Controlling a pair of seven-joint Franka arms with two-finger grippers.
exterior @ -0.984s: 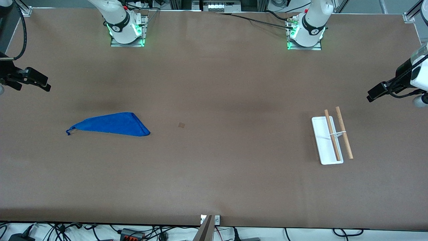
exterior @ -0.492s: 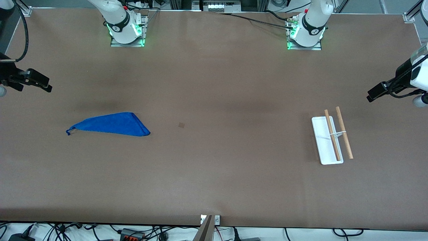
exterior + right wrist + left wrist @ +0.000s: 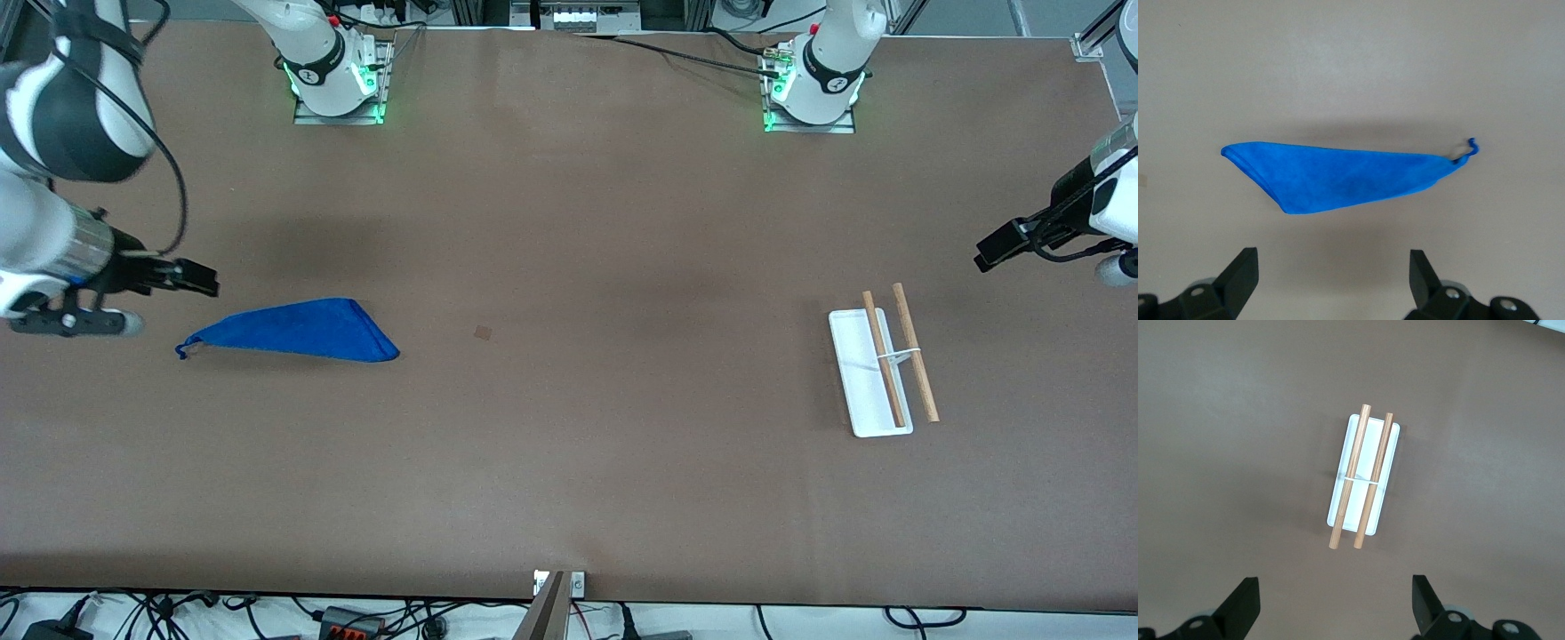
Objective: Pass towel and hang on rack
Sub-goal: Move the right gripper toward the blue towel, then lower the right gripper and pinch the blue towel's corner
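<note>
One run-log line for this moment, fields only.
towel: flat on table, untouched | rack: bare | right gripper: open, empty, beside towel | left gripper: open, empty, waiting near rack | pass: not started

A wide, flat table with a matte brown top [image 3: 569, 222] fills nearly the whole front view, evenly lit from above with soft darker patches across its middle. A small darker brown square mark [image 3: 483, 332] sits on it near the centre. Along the table's nearest edge, tangled black cables [image 3: 160, 612] lie on a pale floor, beside a small silver metal bracket [image 3: 558, 582].
</note>
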